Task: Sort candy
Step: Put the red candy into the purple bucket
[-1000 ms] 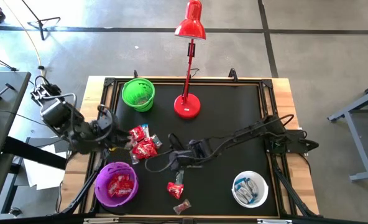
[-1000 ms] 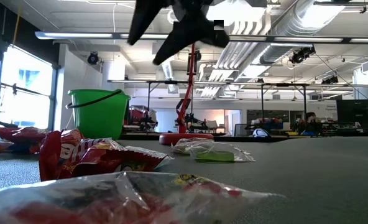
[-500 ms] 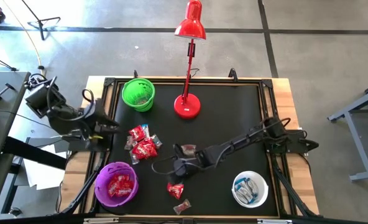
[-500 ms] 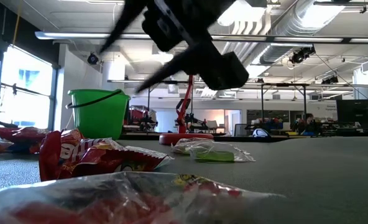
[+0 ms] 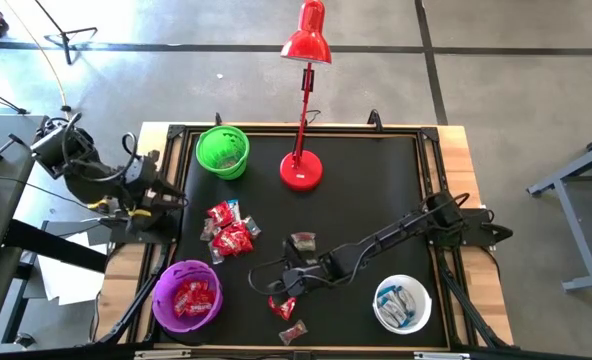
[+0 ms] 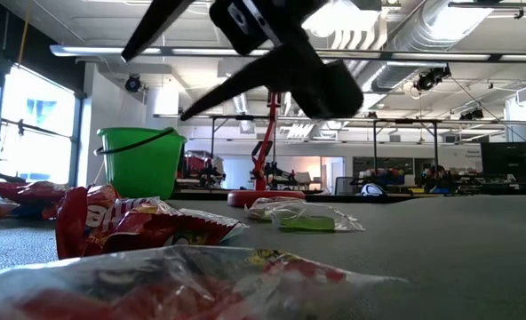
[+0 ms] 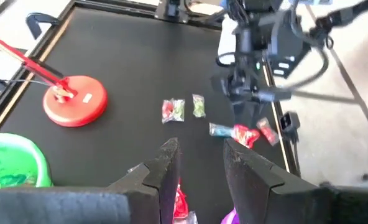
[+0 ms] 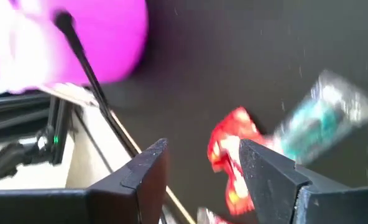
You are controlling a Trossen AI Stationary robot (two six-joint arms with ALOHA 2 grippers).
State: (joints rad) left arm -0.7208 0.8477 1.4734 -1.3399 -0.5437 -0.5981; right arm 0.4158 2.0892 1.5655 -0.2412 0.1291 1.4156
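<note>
The candy (image 5: 230,231) was a scatter of small, crinkly wrapped sweets on the matte black worktop (image 5: 376,190). A cluster of glossy red wrappers with a little white and blue lay near the left side of the mat, between the green bowl (image 5: 222,151) and the purple bowl (image 5: 187,297). Two clear wrappers lay side by side near the middle, one showing red and green, the other green. A red one (image 5: 281,307) lay toward the front edge, with a clear piece showing red (image 5: 293,332) just in front of it. More red sweets filled the purple bowl, and blue-and-white ones sat in the white bowl (image 5: 403,304) at the front right. Seen from table height, the wrappers looked like thin, shiny, crumpled film.

The bowls were round, smooth plastic; the green one stood like a small pail with a dark handle. A red desk lamp (image 5: 304,100) with a round base and thin stem stood at the back of the mat.

The right gripper (image 5: 288,285) hung low over the mat just beside the front red sweet, its dark fingers spread wide with nothing between them. The left gripper (image 7: 199,163) was drawn back off the left edge of the worktop; its fingers stood partly apart and seemed empty, though the view there was poor
</note>
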